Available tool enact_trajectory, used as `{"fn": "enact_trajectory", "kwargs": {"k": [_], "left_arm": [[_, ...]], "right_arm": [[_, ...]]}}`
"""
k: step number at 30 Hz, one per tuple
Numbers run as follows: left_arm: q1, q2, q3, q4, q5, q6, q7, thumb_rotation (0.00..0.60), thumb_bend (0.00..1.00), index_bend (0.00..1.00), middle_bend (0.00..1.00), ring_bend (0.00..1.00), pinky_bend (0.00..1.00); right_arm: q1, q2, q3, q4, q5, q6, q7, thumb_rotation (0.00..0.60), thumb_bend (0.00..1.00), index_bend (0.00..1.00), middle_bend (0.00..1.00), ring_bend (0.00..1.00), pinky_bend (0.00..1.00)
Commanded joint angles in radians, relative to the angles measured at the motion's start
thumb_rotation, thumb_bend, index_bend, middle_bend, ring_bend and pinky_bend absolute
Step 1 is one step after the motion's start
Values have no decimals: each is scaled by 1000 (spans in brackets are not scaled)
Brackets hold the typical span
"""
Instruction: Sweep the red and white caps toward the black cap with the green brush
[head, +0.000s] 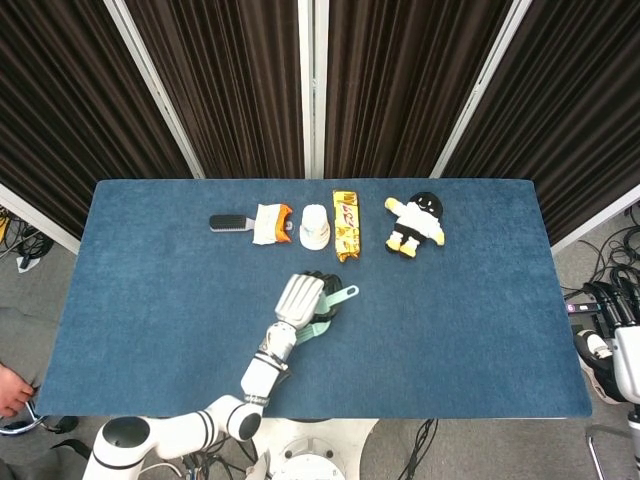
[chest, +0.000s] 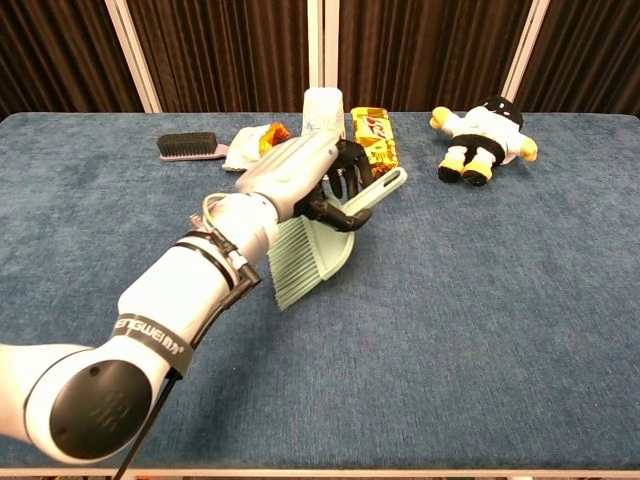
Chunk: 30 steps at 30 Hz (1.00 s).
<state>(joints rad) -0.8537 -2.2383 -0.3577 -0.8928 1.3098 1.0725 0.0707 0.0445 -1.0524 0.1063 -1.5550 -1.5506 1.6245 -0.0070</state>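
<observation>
My left hand (head: 300, 297) (chest: 305, 170) grips the green brush (head: 318, 325) (chest: 312, 258) near the table's middle, just in front of the paper cups. The handle sticks out to the right past the fingers and the pale bristles hang toward the front. None of the red, white and black caps shows in either view; the hand and the brush cover the spot where the red and black ones lay. My right hand (head: 612, 320) hangs off the table's right edge, partly cut by the frame, holding nothing.
Along the back of the blue table (head: 150, 300) lie a black hairbrush (head: 230, 222) (chest: 190, 146), a white-and-orange snack bag (head: 270, 222), stacked paper cups (head: 315, 227) (chest: 322, 105), a yellow packet (head: 345, 225) (chest: 373, 130) and a plush toy (head: 415, 224) (chest: 483, 128).
</observation>
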Motion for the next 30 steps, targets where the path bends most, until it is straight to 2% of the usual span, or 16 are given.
{"fn": "enact_trajectory", "kwargs": {"k": [1, 6, 9, 13, 16, 19, 22, 26, 28, 30], "left_arm": [[-10, -1, -12, 6, 6, 17, -4, 600, 418, 492, 574, 467, 324], [8, 73, -27, -48, 19, 59, -16, 600, 418, 492, 574, 467, 324], [41, 187, -6, -114, 33, 52, -10, 600, 418, 491, 572, 467, 324], [106, 390, 51, -229, 13, -15, 59, 600, 418, 486, 563, 464, 320], [147, 495, 95, -281, -3, -38, 130, 600, 419, 487, 558, 461, 318], [168, 563, 146, -305, -15, -75, 200, 600, 419, 486, 553, 461, 312], [171, 603, 181, -321, -50, -144, 235, 600, 406, 476, 534, 452, 305], [170, 600, 194, -331, -112, -205, 245, 600, 351, 423, 475, 414, 303], [165, 595, 197, -336, -139, -228, 253, 600, 292, 376, 439, 383, 303], [165, 595, 191, -354, -154, -233, 238, 600, 132, 254, 327, 292, 303]], "right_arm": [[-4, 1, 0, 2, 0, 6, 4, 600, 150, 183, 192, 79, 146], [-8, 2, 0, 6, 1, 9, 12, 600, 150, 183, 192, 79, 146], [-3, 1, 1, 9, -4, 5, 15, 600, 150, 183, 192, 79, 146], [5, -3, 1, 14, -15, 1, 20, 600, 150, 183, 192, 79, 146], [10, -8, 0, 16, -20, -5, 21, 600, 150, 183, 192, 79, 146], [12, -10, -1, 14, -26, -4, 18, 600, 149, 183, 192, 79, 146], [11, -10, -2, 9, -29, 0, 12, 600, 150, 183, 192, 79, 146], [10, -11, -4, 3, -32, 2, 4, 600, 150, 183, 192, 79, 146], [10, -10, -5, -1, -32, 1, 0, 600, 151, 183, 192, 79, 146], [10, -9, -5, -3, -31, -1, -3, 600, 150, 183, 192, 79, 146]]}}
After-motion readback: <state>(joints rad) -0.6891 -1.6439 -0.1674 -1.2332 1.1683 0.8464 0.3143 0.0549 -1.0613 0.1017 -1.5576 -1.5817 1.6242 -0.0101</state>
